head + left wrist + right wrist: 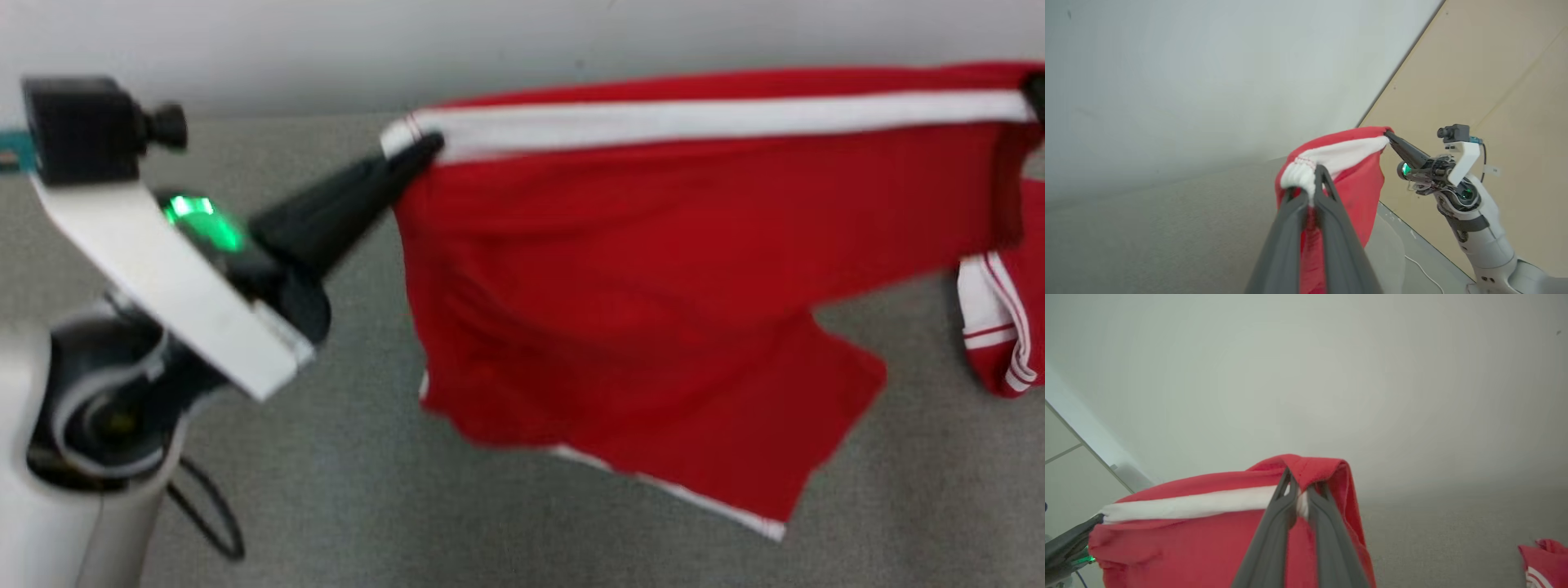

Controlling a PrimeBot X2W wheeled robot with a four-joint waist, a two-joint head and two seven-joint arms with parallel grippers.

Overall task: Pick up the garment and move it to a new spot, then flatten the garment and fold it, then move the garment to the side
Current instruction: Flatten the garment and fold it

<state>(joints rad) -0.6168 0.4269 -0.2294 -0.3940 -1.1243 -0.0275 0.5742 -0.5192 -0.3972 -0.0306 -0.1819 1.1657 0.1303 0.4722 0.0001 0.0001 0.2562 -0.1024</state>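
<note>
**A:** The red shorts [637, 269] are off the grey surface [326, 490], strung in the air between both arms. The left gripper [416, 151] at 11 o'clock is clenched on one end of the white waistband [718, 118], and the right gripper [1035, 94] out at 2 o'clock is clamped on the other end.

**B:** So where does that put the task?

**A:** Early, I'd say. The pick-up looks done and the band is pulled taut, with the legs dangling toward 5 o'clock. Setting it down in a new spot, flattening, folding and moving it aside all look undone.

**B:** Any bins or baskets?

**A:** None I can call, just bare grey surface beneath. There is a second red-and-white piece [1000, 343] at 3 o'clock, and I can't tell whether it belongs to the shorts.
</note>
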